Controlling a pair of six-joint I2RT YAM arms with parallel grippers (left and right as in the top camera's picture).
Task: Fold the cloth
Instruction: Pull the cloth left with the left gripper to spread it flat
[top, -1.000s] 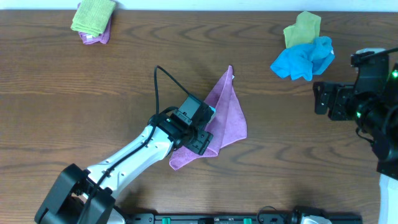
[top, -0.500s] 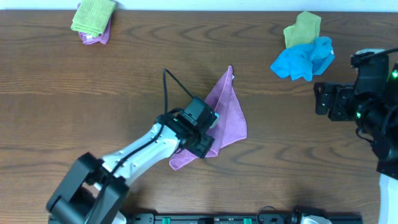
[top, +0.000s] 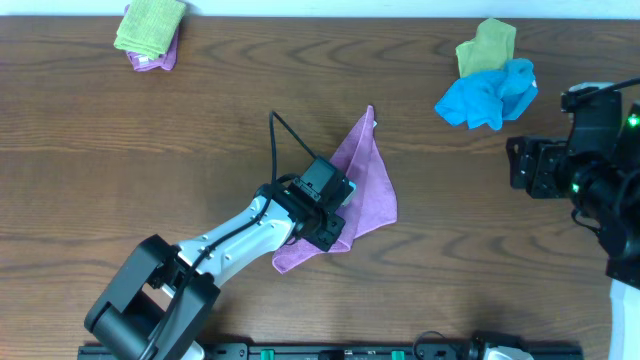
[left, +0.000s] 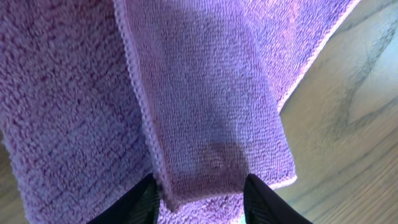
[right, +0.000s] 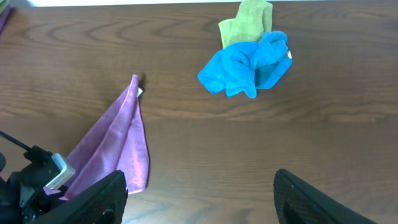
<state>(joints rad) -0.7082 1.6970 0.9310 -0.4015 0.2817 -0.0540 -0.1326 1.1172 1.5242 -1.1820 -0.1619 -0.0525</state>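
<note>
The mauve cloth (top: 370, 180) lies in the middle of the table, folded into a long, roughly triangular shape with its white tag (top: 375, 122) at the far tip. It also shows in the right wrist view (right: 118, 143). My left gripper (top: 325, 215) sits low over the cloth's near part. In the left wrist view the cloth (left: 199, 93) fills the frame, and a folded flap's corner lies between my partly open left fingers (left: 199, 199). My right gripper (top: 520, 165) is at the right edge, far from the cloth, partly open and empty (right: 199, 199).
A bright blue cloth (top: 487, 95) and a yellow-green cloth (top: 487, 45) lie crumpled at the back right. A folded yellow-green cloth (top: 150, 25) sits on a purple one (top: 155, 58) at the back left. The table is dark wood (top: 120, 170).
My left gripper has shifted slightly to the right over the cloth, and the arm's elbow has swung in. The cloth's outline and the right arm look unchanged.
</note>
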